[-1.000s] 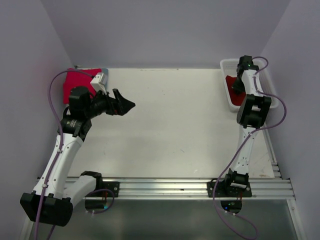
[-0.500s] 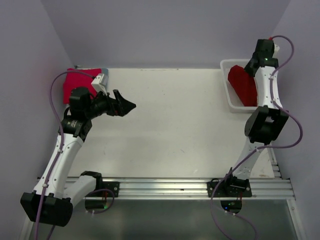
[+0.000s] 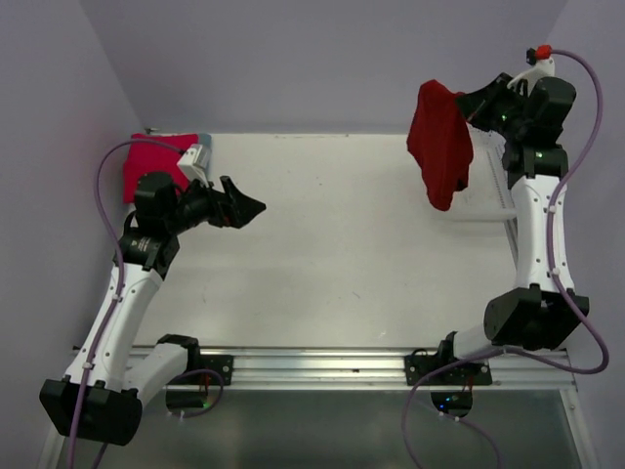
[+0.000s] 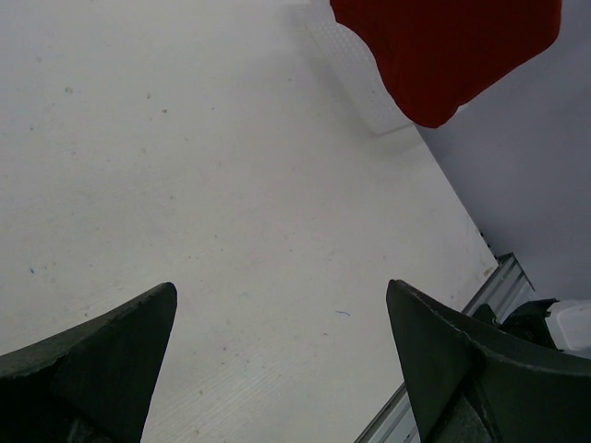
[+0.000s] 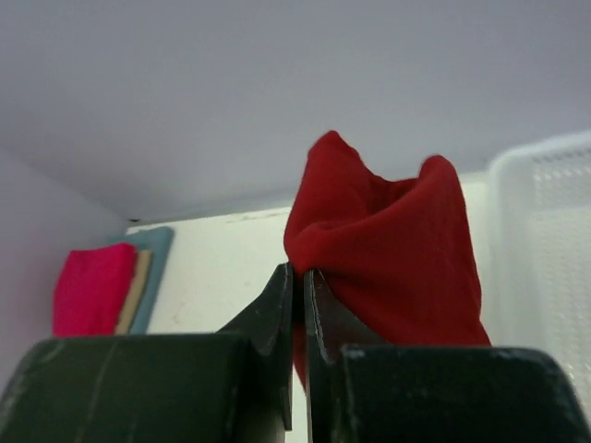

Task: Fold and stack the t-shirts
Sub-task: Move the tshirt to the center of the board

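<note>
the dark red t-shirt (image 3: 439, 147) hangs limp just over the white basket (image 3: 488, 195), pinched at a bunched fold by the right gripper (image 5: 297, 277). it looks light, soft and floppy, so a shoulder seam would likely give a better hold. the left gripper (image 3: 250, 206) is spread wide and holds nothing, well apart from the basket.

1. The bare white tabletop (image 3: 342, 254) lies open across its middle.
2. A dark crimson cloth t-shirt (image 3: 439, 142) hangs pinched in the right gripper (image 3: 471, 107) above the far right corner, over a white plastic mesh basket (image 3: 486, 195).
3. A folded pinkish-red t-shirt (image 3: 146, 166) and a blue-grey t-shirt (image 5: 159, 249) occupy the far left corner.
4. The left gripper (image 3: 246, 195), jaws wide, hovers near them.
</note>
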Controlling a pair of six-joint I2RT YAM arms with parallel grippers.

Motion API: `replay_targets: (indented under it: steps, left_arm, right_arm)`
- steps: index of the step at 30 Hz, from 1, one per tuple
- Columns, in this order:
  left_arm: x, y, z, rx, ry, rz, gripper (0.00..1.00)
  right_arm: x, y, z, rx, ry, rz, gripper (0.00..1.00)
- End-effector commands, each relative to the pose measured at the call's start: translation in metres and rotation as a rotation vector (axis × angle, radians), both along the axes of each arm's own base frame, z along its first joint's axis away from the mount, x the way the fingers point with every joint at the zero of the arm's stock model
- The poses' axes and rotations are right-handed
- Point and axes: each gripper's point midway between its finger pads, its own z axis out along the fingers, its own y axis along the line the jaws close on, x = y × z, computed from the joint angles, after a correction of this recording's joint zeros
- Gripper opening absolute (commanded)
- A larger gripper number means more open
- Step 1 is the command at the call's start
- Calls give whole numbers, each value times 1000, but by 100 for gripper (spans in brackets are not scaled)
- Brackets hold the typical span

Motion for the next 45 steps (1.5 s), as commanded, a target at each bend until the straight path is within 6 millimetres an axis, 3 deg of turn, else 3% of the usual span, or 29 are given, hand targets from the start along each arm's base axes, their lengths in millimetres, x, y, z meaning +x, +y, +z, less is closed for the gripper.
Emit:
replay_targets:
  steps: [1,5,7,10,13,22,30,35,39,42,43,45]
  left_arm:
    - [-1,1,21,-23,-70,1,100]
    - [0,3,27,-19,-86,13,100]
    - [2,5,32,-16,-97,30,100]
    - [3,7,38,-15,-108,48,100]
    - [4,11,42,-7,-113,73,100]
    - [4,23,58,17,-146,151,100]
    - [5,25,59,16,-144,162,100]
    - [4,26,60,18,-144,170,100]
    - [4,26,60,19,-144,173,100]
    - [4,27,61,19,-147,174,100]
    - [4,27,60,18,-145,175,100]
    - [4,27,60,18,-146,176,100]
  right_arm:
    - [-52,60,93,15,-287,304,0]
    - [-91,110,105,23,-312,518,0]
    - [-107,123,105,25,-309,569,0]
    - [-117,143,86,49,-269,639,0]
    - [-116,148,65,41,-186,618,0]
    - [-115,118,41,-69,-91,396,0]
    - [-117,81,43,-143,-77,168,0]
    - [-115,74,47,-142,-81,124,0]
    - [-115,98,39,-98,-46,251,0]
    - [-126,144,33,-58,-21,503,0]
    - [-146,171,40,-37,-36,669,0]
    - [-161,196,33,-23,-18,841,0]
